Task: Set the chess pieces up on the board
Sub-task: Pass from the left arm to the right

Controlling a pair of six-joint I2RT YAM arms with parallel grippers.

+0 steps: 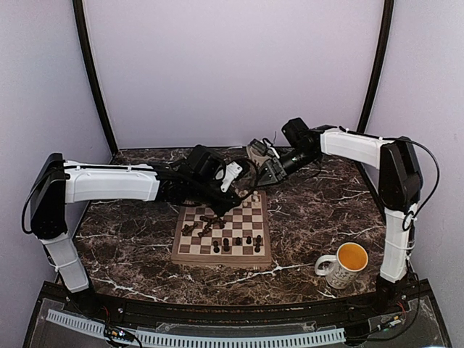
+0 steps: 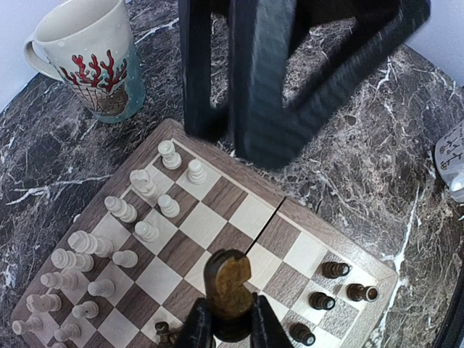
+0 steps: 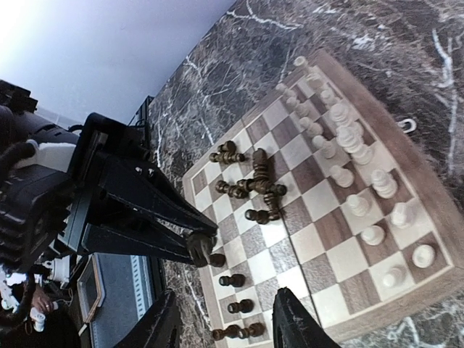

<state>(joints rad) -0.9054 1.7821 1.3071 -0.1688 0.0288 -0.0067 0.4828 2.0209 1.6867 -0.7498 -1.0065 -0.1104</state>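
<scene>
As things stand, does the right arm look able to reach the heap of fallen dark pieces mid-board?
Likely yes: the right gripper hangs open near the board, and nothing covers the heap. The left gripper, shut on a dark piece, sits close beside it.

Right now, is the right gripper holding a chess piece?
No, the right gripper is open in the right wrist view, with only the board showing between its fingers.
</scene>
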